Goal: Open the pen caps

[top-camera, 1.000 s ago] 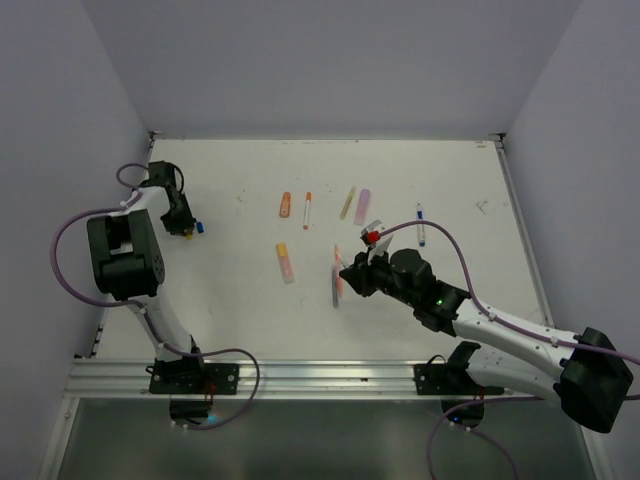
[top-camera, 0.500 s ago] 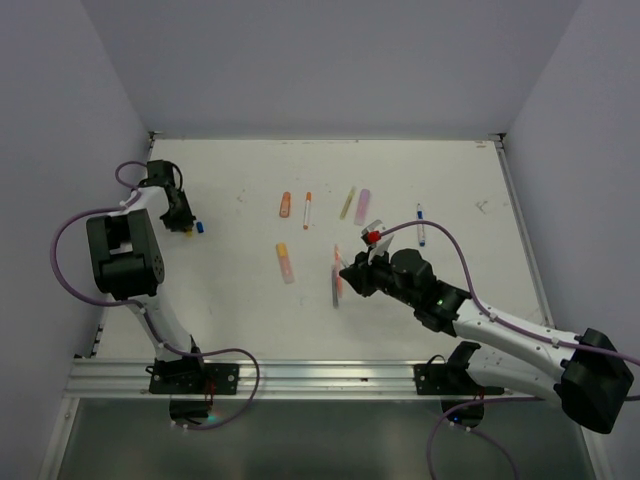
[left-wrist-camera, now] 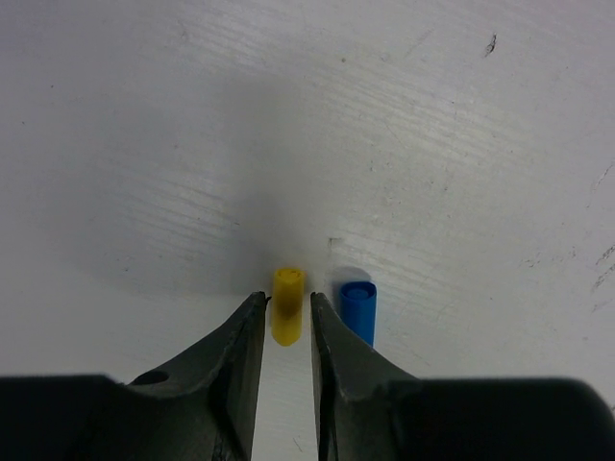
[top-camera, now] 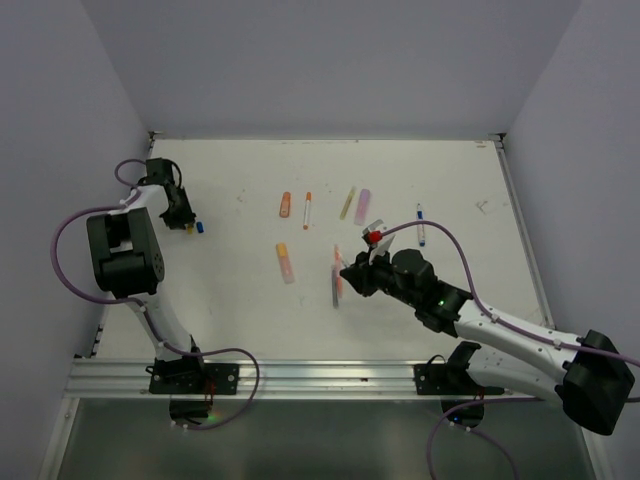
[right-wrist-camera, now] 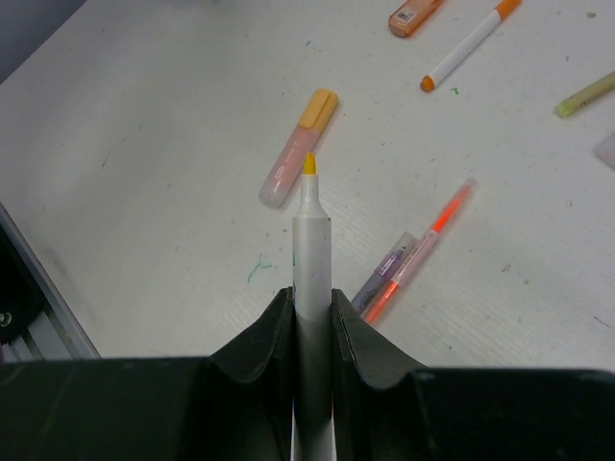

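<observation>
Matt white table (top-camera: 450,180), scuffed, flecked with dark scratches and stray pen strokes. Boxed in on three sides by plain pale lilac walls (top-camera: 330,60); closed off on the near side by an aluminium rail (top-camera: 330,375).

Faint print on the barrel of the pink highlighter (right-wrist-camera: 293,154), too small to read.

On the left gripper (left-wrist-camera: 288,300), low over the table: jaws parted only narrowly, released. Between the fingertips and poking out just ahead of them, a yellow cap (left-wrist-camera: 287,283), stubby and cylindrical, resting on the table with a sliver of gap on either side. Just outside the right finger, a blue cap (left-wrist-camera: 357,309) of the same shape, hollow end showing on the far side, near the yellow one without touching it.

On the right gripper (right-wrist-camera: 311,296): jaws clenched on a white pen (right-wrist-camera: 310,250), uncapped, yellow nib bared and pointing straight out ahead, held above the table. Beyond the nib and slightly left, the pink highlighter with its orange cap on. Ahead and to the right of the jaws, side by side and touching, a clear orange-red pen (right-wrist-camera: 423,245) and a lilac-grey pen (right-wrist-camera: 384,269). Further ahead on the right, a white marker (right-wrist-camera: 471,43) with orange ends, an orange highlighter (right-wrist-camera: 415,12) at the top edge and a yellow-green pen (right-wrist-camera: 586,93) at the right edge.
</observation>
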Controlling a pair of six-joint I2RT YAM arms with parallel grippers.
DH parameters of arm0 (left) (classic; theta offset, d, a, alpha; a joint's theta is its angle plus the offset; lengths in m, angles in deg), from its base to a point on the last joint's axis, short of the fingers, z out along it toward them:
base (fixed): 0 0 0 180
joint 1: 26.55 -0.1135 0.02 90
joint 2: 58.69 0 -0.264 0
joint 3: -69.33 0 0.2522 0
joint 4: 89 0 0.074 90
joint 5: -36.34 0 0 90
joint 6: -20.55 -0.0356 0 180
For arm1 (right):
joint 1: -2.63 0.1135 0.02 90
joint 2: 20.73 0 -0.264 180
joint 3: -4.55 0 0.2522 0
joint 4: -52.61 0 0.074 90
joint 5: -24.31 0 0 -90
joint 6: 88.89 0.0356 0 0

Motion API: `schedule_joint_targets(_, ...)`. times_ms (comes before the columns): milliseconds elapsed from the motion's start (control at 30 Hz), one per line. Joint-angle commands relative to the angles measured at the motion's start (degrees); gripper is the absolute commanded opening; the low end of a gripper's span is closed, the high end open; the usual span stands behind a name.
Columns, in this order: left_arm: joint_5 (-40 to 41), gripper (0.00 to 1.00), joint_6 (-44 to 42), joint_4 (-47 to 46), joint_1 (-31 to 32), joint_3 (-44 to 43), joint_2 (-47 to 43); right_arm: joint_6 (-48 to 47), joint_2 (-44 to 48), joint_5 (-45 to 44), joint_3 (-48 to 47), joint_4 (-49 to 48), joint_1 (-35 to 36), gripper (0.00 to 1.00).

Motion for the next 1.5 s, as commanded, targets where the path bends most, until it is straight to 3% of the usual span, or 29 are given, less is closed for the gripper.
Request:
schedule_joint_targets(0,-1.7,0.29,-0.3,-1.3,-0.5,-1.5,-1.9,-0.4,1.3,-1.3,-0.7,0.9,-0.1,0.0)
schedule_joint_targets(200,-1.1,0.31,1.1,2.9,-0.5,-3.2,-5.6,-1.5,1.6,-5.4,-4.3,5.5,0.0,0.0)
schedule_joint_targets(233,-1.1,0.35,2.1,4.2,-0.5,-3.4,-8.2,-1.5,1.2,-6.9,-6.1,8.1,0.0,0.0)
schedule_joint_targets(367,-1.0,0.39,4.7,5.8,-0.5,-2.8,-16.7,-0.9,-1.8,-21.5,-11.2,16.1,-0.7,0.0)
schedule_joint_targets(533,-5.7,0.59,6.8,0.1,-0.5,3.6,-32.2,1.8,-8.3,-28.1,-18.9,26.7,-6.9,0.0)
schedule_joint_targets(667,-9.5,0.77,8.1,-5.5,-0.3,12.7,-43.6,5.5,-13.5,-25.0,-22.3,30.8,-16.8,0.0)
schedule_joint_targets(800,-4.7,0.91,7.8,-8.8,3.3,19.4,-54.4,4.9,-18.5,-24.5,-28.1,34.1,-24.3,0.0)
schedule_joint_targets(867,-1.1,0.98,6.7,-7.4,5.8,20.8,-55.2,3.9,-21.1,-24.3,-30.2,34.4,-29.0,0.0)
schedule_joint_targets(967,2.7,0.99,4.7,-6.9,11.6,23.9,-55.8,1.0,-26.3,-21.3,-33.8,33.8,-34.8,0.0)
schedule_joint_targets(1167,2.6,0.99,4.4,-7.3,13.9,26.5,-58.5,-7.3,-38.0,-18.0,-38.6,31.0,-41.1,0.02)
schedule_joint_targets(1467,2.3,0.99,4.1,-7.3,14.4,26.6,-57.8,-12.7,-45.6,-10.4,-41.3,30.0,-45.3,0.06)
